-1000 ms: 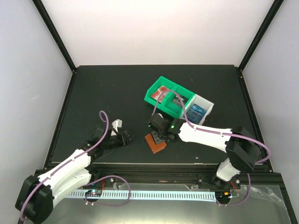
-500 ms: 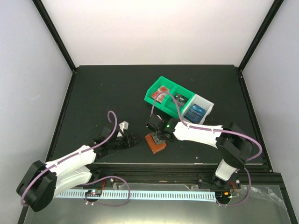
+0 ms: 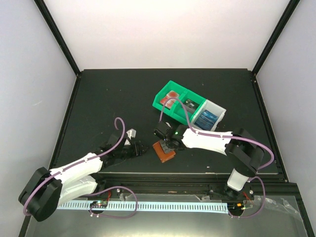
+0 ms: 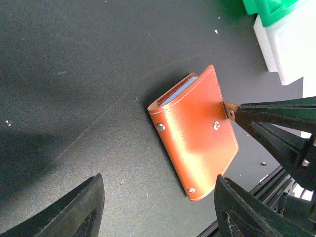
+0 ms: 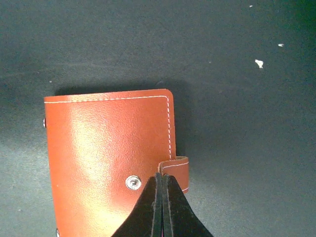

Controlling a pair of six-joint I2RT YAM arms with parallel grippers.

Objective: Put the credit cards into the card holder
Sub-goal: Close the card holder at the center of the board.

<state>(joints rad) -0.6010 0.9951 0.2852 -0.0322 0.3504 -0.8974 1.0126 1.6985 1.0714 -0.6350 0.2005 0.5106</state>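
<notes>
Green plastic forms the two-compartment bin right of centre in the top view. Its left cell holds red credit cards and its right cell a dark one. Touching it on the right, a pale grey bin holds blue cards.

The card holder lies closed and flat on the black counter, below the green bin. In the left wrist view its long axis runs from top centre down to the lower right, and a blue edge shows at its upper end.

The right pincer has its tips pressed together at the snap tab. We cannot tell whether leather sits between them. The left pincer stands apart near the holder, gripping nothing.
</notes>
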